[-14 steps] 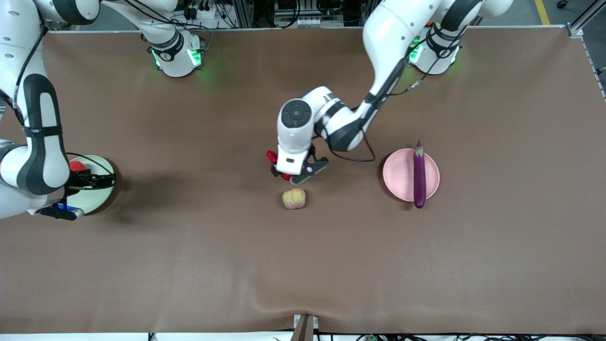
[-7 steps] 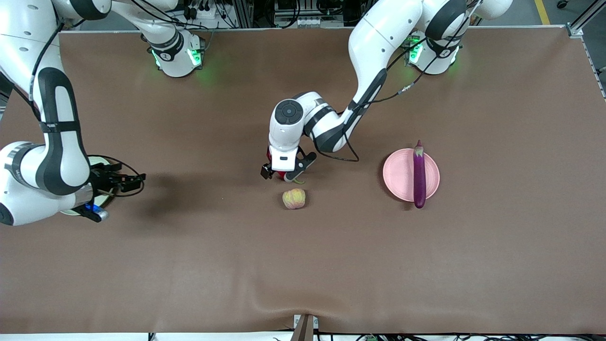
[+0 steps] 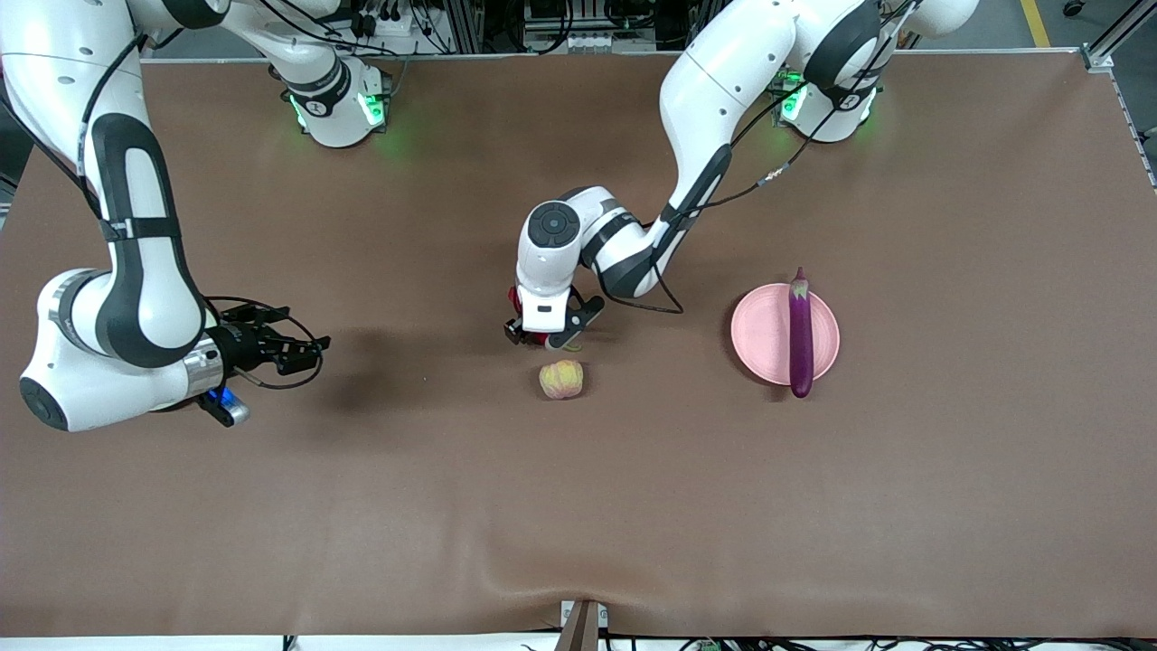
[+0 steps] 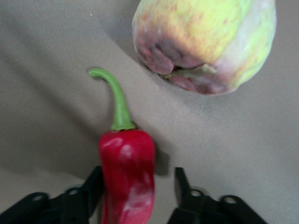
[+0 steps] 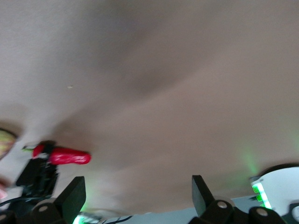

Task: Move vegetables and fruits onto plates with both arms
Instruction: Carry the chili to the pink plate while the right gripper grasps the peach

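The red chili pepper (image 4: 127,176) lies on the brown table (image 3: 578,506) at mid-table, its green stem (image 4: 116,98) curving away from the pale yellow-green fruit (image 3: 561,379). The left gripper (image 3: 540,333) is lowered around the pepper. In the left wrist view one finger is seen against one side of the pepper, while a gap remains between the pepper and the other finger (image 4: 183,185); the jaws are therefore spread and the pepper is not yet clamped.

The pale yellow-green fruit is located just beside the pepper, nearer to the front camera, and does not touch it. No object is placed between the two.

The purple eggplant (image 3: 800,330) is laid across the pink plate (image 3: 764,334), toward the left arm's end of the table, well apart from the pepper. Both of its ends overhang the plate rim.

The right gripper (image 3: 294,348) is held over bare table toward the right arm's end, well apart from the pepper. Its jaws are spread wide and nothing is held between them, as shown in the right wrist view (image 5: 135,196). The pepper (image 5: 67,157) is also visible farther off in that view.
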